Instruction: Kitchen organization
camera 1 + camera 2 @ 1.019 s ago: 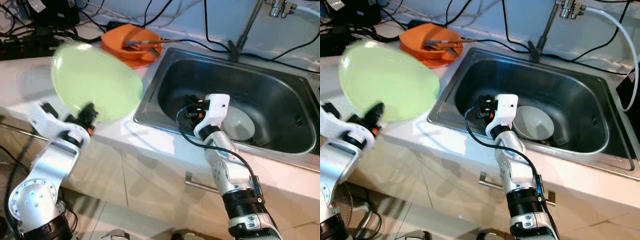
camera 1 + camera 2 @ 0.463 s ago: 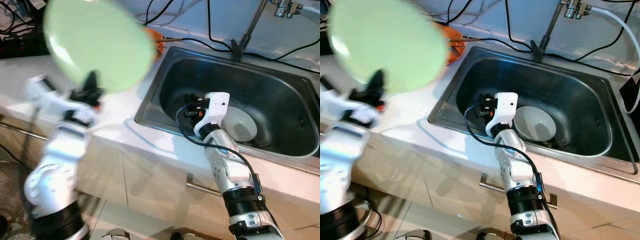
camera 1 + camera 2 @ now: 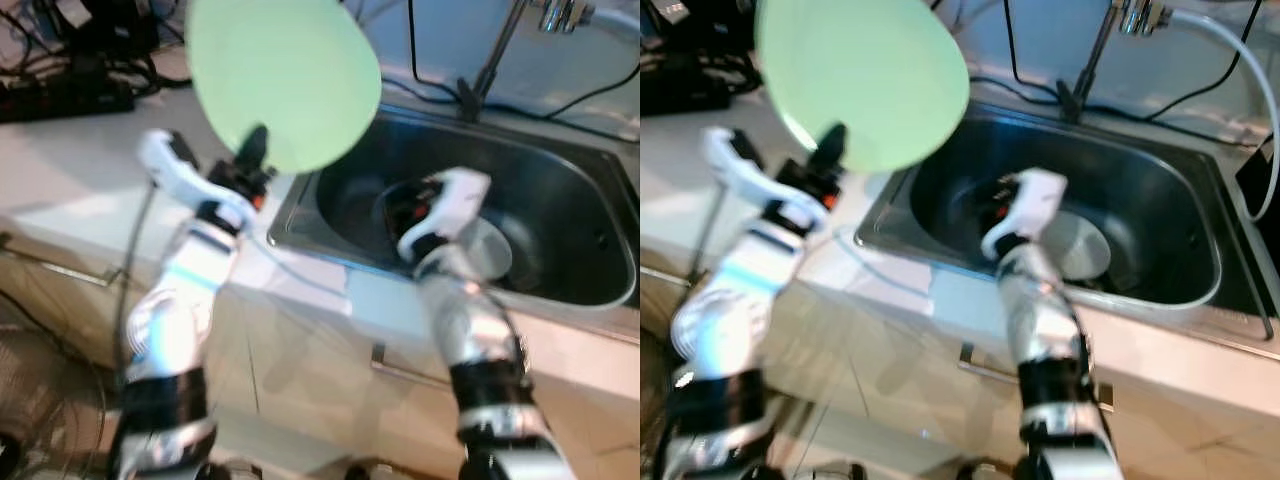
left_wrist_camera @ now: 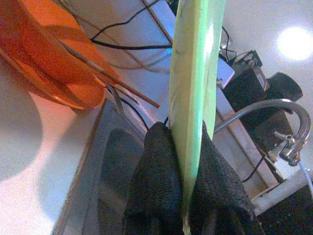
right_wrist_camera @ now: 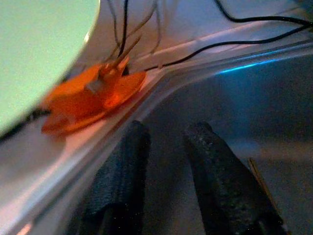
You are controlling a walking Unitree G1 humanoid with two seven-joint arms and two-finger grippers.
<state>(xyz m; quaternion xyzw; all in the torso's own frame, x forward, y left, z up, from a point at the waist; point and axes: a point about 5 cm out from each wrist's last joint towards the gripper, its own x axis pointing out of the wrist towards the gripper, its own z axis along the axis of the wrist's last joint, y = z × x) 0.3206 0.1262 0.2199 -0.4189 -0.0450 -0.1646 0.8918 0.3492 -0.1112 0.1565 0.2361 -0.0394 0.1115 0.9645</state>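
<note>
- Left wrist view is showing the left gripper (image 4: pixel 188 196) clenching its two black fingers on the rim of a round pale green plate (image 4: pixel 193 93), seen edge-on.
- That plate is hanging tilted in the air over the far-left corner of the stainless steel sink (image 3: pixel 560 215).
- The right gripper (image 5: pixel 164 161) is hovering inside the basin, fingers parted and grasping nothing.
- An orange plate (image 5: pixel 93 100) holding utensils is resting on the white counter (image 3: pixel 70 160).

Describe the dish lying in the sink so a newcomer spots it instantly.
Find the steel sink set in the white counter. On its floor, just to the right of the right gripper, lies a pale grey round dish. Unlike the green plate pinched by the left gripper, it is grey and lying in the sink.
</note>
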